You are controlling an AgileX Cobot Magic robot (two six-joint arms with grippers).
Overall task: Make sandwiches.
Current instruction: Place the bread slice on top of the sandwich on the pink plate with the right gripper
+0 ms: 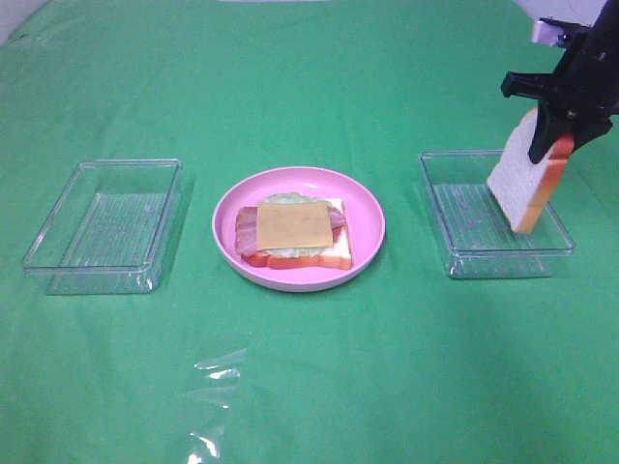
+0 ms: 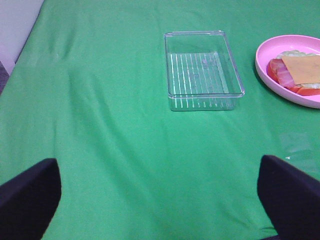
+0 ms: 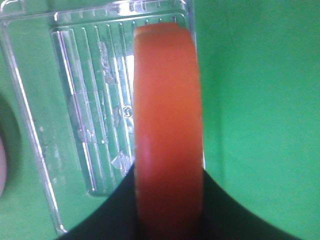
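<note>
A partly built sandwich [image 1: 292, 233] lies on the round pink plate [image 1: 368, 215]: a bread slice at the bottom, pale lettuce, red-brown bacon, and a yellow cheese square on top. It also shows in the left wrist view [image 2: 296, 74]. My right gripper [image 1: 556, 130] is shut on a second bread slice [image 1: 525, 182], white with an orange-brown crust [image 3: 167, 130], and holds it hanging above the right clear tray [image 1: 455, 253]. My left gripper [image 2: 160, 200] is open and empty, high over the cloth, apart from the left clear tray [image 2: 172, 102].
A green cloth [image 1: 309, 387] covers the table. The left clear tray [image 1: 34, 253] and the right tray [image 3: 27, 125] hold nothing. A clear plastic scrap [image 1: 215, 387] lies on the cloth near the front.
</note>
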